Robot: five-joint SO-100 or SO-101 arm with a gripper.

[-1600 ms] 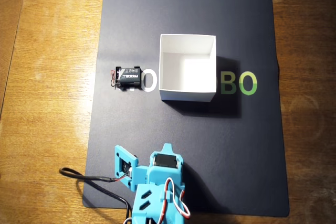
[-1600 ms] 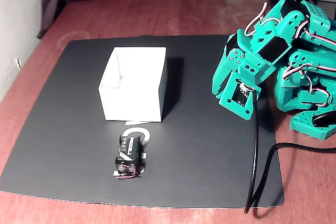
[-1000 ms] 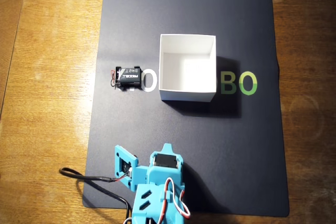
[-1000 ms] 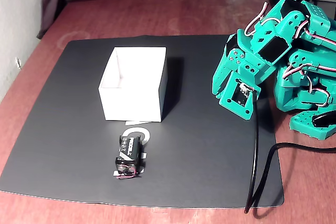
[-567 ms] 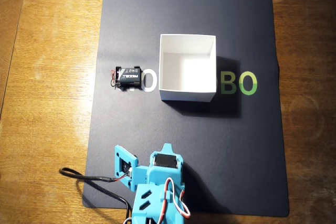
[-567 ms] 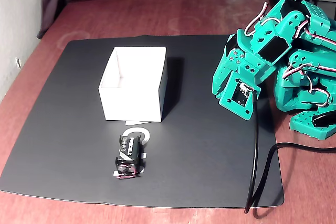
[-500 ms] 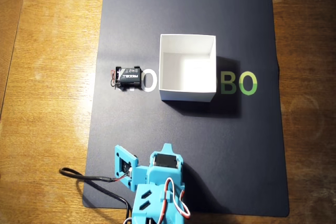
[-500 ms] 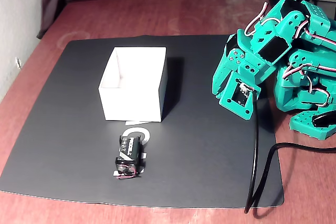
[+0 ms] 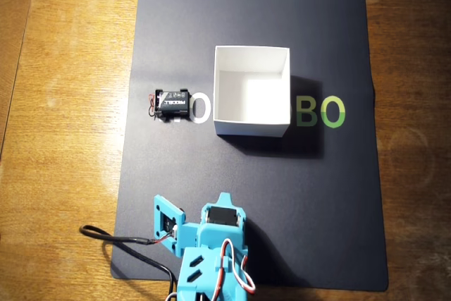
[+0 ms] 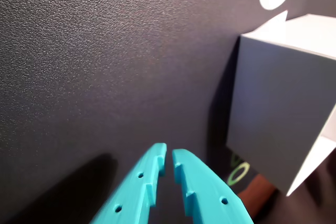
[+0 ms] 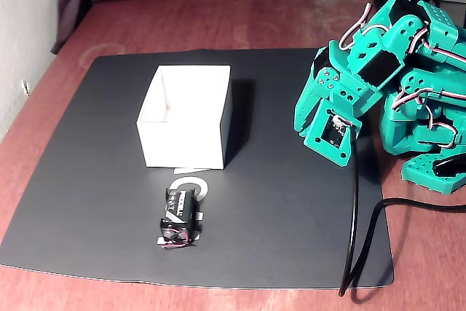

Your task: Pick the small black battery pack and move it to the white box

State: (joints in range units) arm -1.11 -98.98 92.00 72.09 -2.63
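A teal arm (image 9: 211, 252) sits folded at the near edge of a dark mat (image 9: 317, 202) on a wooden desk (image 9: 63, 139) in the overhead view, its servo wires looping off the mat's lower edge. In the wrist view the gripper (image 10: 169, 157) points down over bare mat, its two teal fingers (image 10: 142, 182) drawn almost together with only a thin slit between the tips and nothing held between them.

Farther out, the small black battery pack (image 9: 173, 103) lies flat on the mat, left of the white box (image 9: 251, 128) in the overhead view and near it but not touching, with a white letter "O" (image 9: 201, 107) printed on the mat between the two. Thin red wires show at the pack's left end. In the fixed view, the pack (image 11: 179, 218) lies in front of the box (image 11: 186, 140), well apart from the arm (image 11: 357, 78) at the right.

The box stands upright and open-topped near the mat's centre; its interior shows only bare white floor and walls in both the overhead and fixed views. Green lettering (image 9: 320, 112) is printed on the mat just beyond the box's right side in the overhead view. A black cable (image 11: 357, 223) trails from the arm across the mat's corner in the fixed view.
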